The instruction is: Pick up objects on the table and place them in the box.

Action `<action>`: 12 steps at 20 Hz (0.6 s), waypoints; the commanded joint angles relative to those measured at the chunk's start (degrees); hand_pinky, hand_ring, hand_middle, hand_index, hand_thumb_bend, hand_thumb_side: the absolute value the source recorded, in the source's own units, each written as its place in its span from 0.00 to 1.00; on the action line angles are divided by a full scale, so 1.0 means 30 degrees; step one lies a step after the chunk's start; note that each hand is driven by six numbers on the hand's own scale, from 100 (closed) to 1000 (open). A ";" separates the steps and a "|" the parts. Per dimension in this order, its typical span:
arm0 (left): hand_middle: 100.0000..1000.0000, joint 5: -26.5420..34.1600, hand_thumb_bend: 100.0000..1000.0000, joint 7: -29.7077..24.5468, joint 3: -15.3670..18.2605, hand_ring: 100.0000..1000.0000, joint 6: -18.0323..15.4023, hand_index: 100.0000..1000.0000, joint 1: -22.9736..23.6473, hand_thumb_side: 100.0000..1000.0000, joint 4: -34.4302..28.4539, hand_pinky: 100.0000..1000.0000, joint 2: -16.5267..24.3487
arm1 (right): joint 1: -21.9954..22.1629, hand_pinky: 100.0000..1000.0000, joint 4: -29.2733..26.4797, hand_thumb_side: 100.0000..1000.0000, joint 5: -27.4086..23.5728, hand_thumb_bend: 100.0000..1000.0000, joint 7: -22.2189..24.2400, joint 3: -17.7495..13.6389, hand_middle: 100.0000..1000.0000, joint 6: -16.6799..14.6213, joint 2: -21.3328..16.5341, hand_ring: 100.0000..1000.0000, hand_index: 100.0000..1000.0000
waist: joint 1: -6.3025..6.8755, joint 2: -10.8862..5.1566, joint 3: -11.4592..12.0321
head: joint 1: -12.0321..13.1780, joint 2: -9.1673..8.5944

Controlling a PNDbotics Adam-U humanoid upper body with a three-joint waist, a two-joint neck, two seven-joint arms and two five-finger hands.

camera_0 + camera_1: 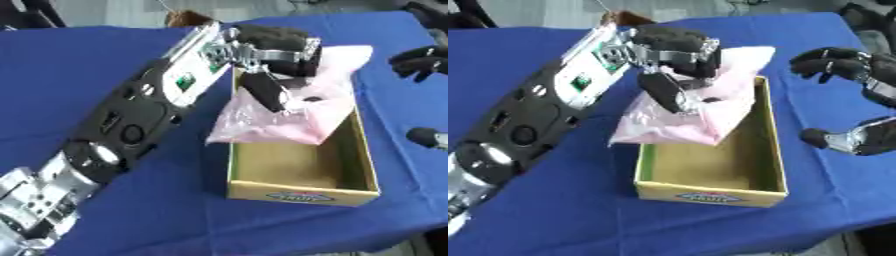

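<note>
Counting what lies on the desk [105,55], I find one box [302,192] and one pink bag [710,112], and two robot hands. The box is open cardboard with a yellow front wall and stands toward the near right part of the desk. The pink bag (soft plastic, crumpled) hangs over the far end and left wall of the box, not yet inside it. The left hand [677,55] is on top of the bag, its fingers curled down around the pink plastic. The right hand [833,62] shows near the right edge of the desk, apart from the box, its fingers bent and holding nothing.

A blue cloth covers the desk. Behind its far edge there is a pale floor and a brown thing, which I cannot make out.

The bag hides the far part of the box. The right hand is cut off by the picture edge.
</note>
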 commanded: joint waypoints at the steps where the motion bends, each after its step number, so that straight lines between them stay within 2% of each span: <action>1: 0.46 -0.0268 0.03 -0.1450 0.0042 0.30 -0.1325 0.58 -0.0168 0.71 0.0014 0.11 -0.0093 | -0.0337 0.63 -0.0073 0.66 -0.0241 0.45 0.0128 -0.0111 0.87 -0.0009 -0.0355 0.75 0.91 | -0.0077 -0.0255 -0.0054 | 0.0084 -0.0014; 2: 0.72 -0.0384 0.04 -0.1646 0.0046 0.56 -0.1296 0.79 -0.0153 0.81 0.0094 0.30 -0.0101 | -0.0342 0.64 -0.0060 0.66 -0.0281 0.45 0.0156 -0.0104 0.87 -0.0008 -0.0350 0.75 0.91 | -0.0077 -0.0249 -0.0051 | 0.0080 -0.0014; 3: 0.75 -0.0481 0.04 -0.1811 0.0071 0.59 -0.1269 0.80 -0.0140 0.83 0.0157 0.32 -0.0117 | -0.0349 0.64 -0.0047 0.66 -0.0307 0.45 0.0188 -0.0099 0.87 -0.0005 -0.0346 0.75 0.91 | -0.0080 -0.0242 -0.0047 | 0.0076 -0.0014; 4: 0.80 -0.0520 0.05 -0.1895 0.0111 0.66 -0.1260 0.84 -0.0127 0.89 0.0193 0.37 -0.0136 | -0.0355 0.64 -0.0038 0.66 -0.0324 0.45 0.0209 -0.0103 0.87 -0.0003 -0.0343 0.75 0.91 | -0.0082 -0.0234 -0.0042 | 0.0081 -0.0014; 6: 0.84 -0.0534 0.05 -0.1897 0.0167 0.72 -0.1278 0.86 -0.0121 0.90 0.0186 0.42 -0.0149 | -0.0358 0.64 -0.0026 0.66 -0.0344 0.45 0.0214 -0.0123 0.87 -0.0002 -0.0340 0.75 0.91 | -0.0092 -0.0213 -0.0023 | 0.0088 -0.0014; 12: 0.86 -0.0577 0.04 -0.1898 0.0171 0.76 -0.1271 0.87 -0.0108 0.90 0.0086 0.48 -0.0124 | -0.0370 0.64 -0.0012 0.65 -0.0366 0.45 0.0204 -0.0141 0.87 -0.0009 -0.0321 0.75 0.91 | -0.0116 -0.0202 0.0003 | 0.0104 -0.0014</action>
